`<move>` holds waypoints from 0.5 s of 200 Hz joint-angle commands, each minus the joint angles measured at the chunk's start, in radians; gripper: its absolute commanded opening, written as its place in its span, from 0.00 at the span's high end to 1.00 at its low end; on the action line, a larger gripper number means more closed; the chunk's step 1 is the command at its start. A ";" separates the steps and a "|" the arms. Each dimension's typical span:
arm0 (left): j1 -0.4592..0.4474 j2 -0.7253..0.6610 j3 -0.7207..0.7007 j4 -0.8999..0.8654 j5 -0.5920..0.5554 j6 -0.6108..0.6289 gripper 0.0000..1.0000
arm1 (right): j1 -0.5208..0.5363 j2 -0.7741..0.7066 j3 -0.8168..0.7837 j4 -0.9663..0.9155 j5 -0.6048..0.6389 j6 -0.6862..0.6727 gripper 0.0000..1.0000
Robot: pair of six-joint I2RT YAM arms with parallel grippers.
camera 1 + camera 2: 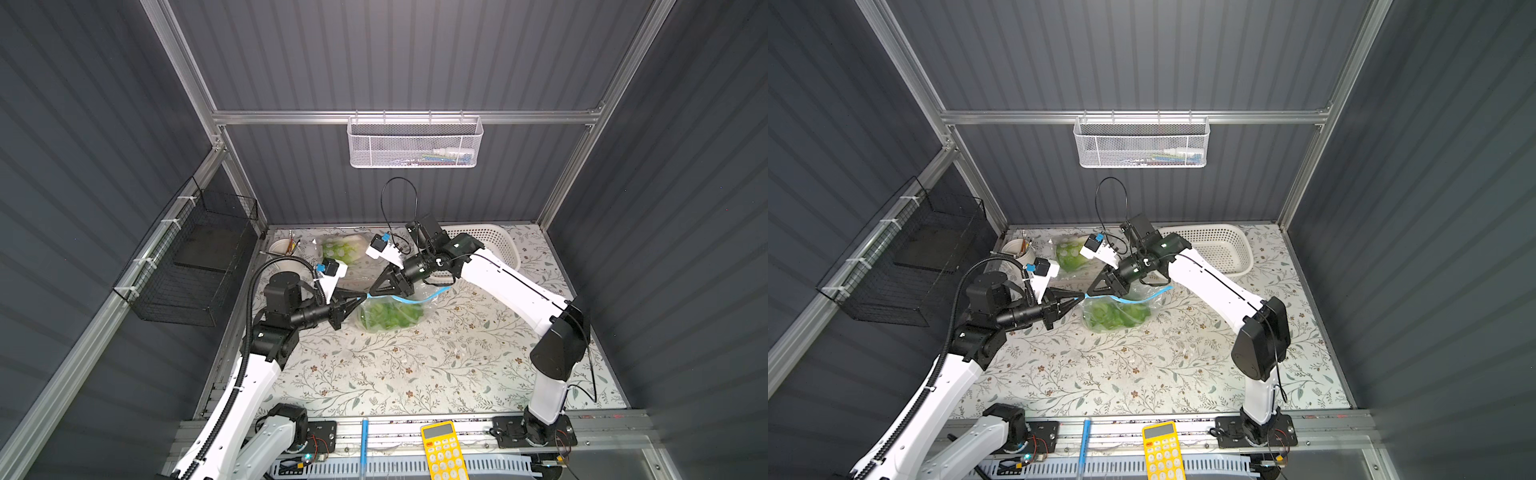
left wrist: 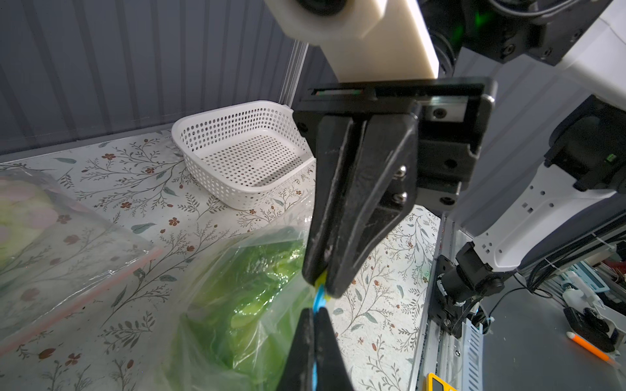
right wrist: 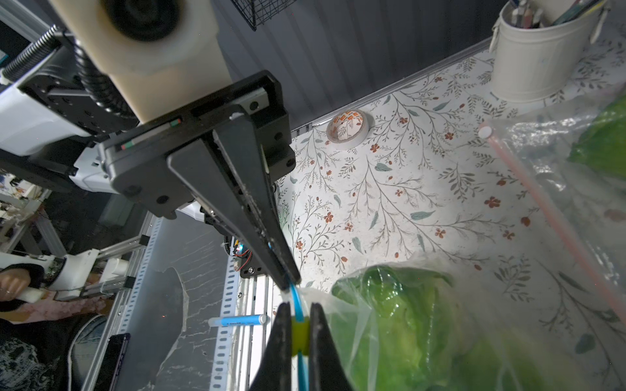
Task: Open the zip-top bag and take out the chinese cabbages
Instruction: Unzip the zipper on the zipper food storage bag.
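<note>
**Both sets of fingers on the zip, slider run is next**

Zip-top bag point(image 1: 415, 307) sits about mid-surface point(image 1: 374, 374). Its zip edge looks held up off the cloth. Chinese cabbages point(image 1: 386, 318) are all inside, a green mass behind the film; can't count heads. Zip reads as not yet opened.

Left fingers point(image 2: 309, 325) come in from 9 o'clock, fully closed, pinching the end of the blue zip track point(image 3: 297, 304). Right fingers point(image 3: 288, 321) come in from 2 o'clock and are clamped on the yellow slider point(image 3: 299, 333), one finger each side, just beside the left tips.

How I'd run it:
- Left is the anchor. Hold position with a slight pull toward 9 o'clock so the track stays taut.
- Right draws the slider toward 3 o'clock, in line with the track. No lift, no twist.
- In both top views the track sags and curves at its 3 o'clock end, so follow the curve or the film bunches ahead of the slider.
- The slider is small and the grip on it narrow, so go slow. I'd expect a slip rather than a jam.
- A second bag point(image 1: 345, 249) lies at 11 o'clock and a white basket point(image 1: 498, 245) at 1 o'clock. Both are clear of the pull line.
</note>
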 commanded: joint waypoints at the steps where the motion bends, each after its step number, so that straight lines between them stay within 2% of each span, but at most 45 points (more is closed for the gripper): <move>1: -0.008 -0.016 -0.007 0.020 -0.004 -0.002 1.00 | -0.003 0.004 0.002 0.000 -0.011 -0.003 1.00; 100: -0.008 -0.038 -0.006 0.013 -0.152 -0.031 1.00 | -0.033 -0.125 -0.188 0.212 0.056 0.115 1.00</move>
